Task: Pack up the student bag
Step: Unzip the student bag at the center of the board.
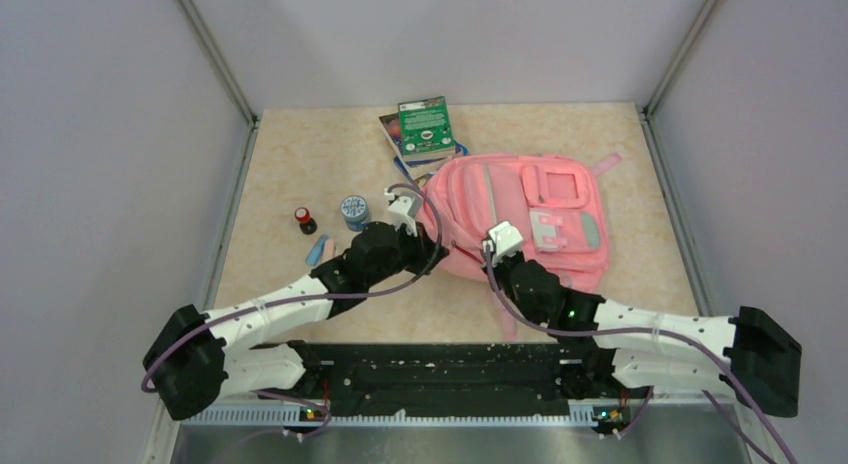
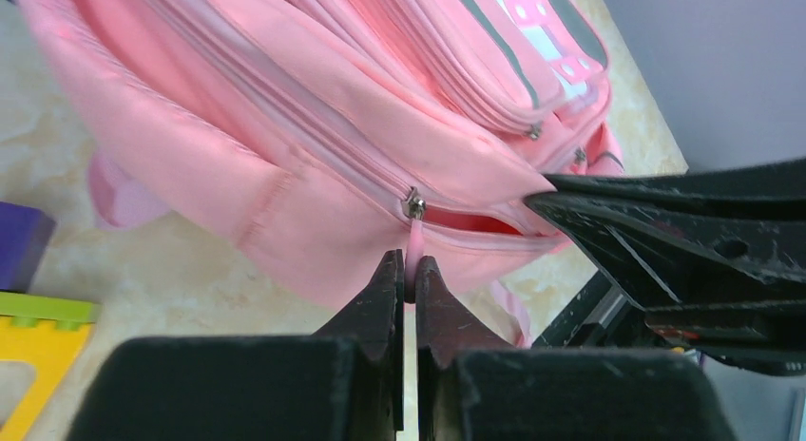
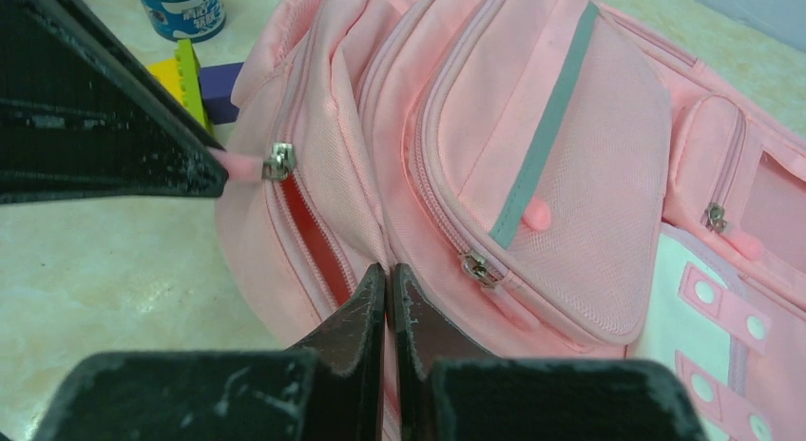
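Position: student bag [image 1: 520, 209] lies flat on the table [image 1: 300, 164], right of centre, front pockets up. Main zip is part open, and a red slit of lining shows beside the slider [image 2: 413, 206]. Left claw [image 2: 407, 279] is closed on the pink zip pull [image 2: 415, 237], pinching only its lower end. Right claw [image 3: 388, 287] is closed tight against the fabric at the lip of the opening. Whether a fold sits between its tips I cannot tell.

Risks, as judged:
- Zip pull is soft and held near its end. A tug off the line of the zip could slide it out of the grip.
- If the right claw has no fabric, nothing anchors the bag. It would drag across the table instead of unzipping.
- Zip runs round a curved corner, so the slider may jam on slack cloth there.
- The two claws sit close together, so a careless path could make them collide.
- A dragged bag could shove the blue tub [image 1: 353, 211] and the blocks [image 3: 190, 75] near its left side.
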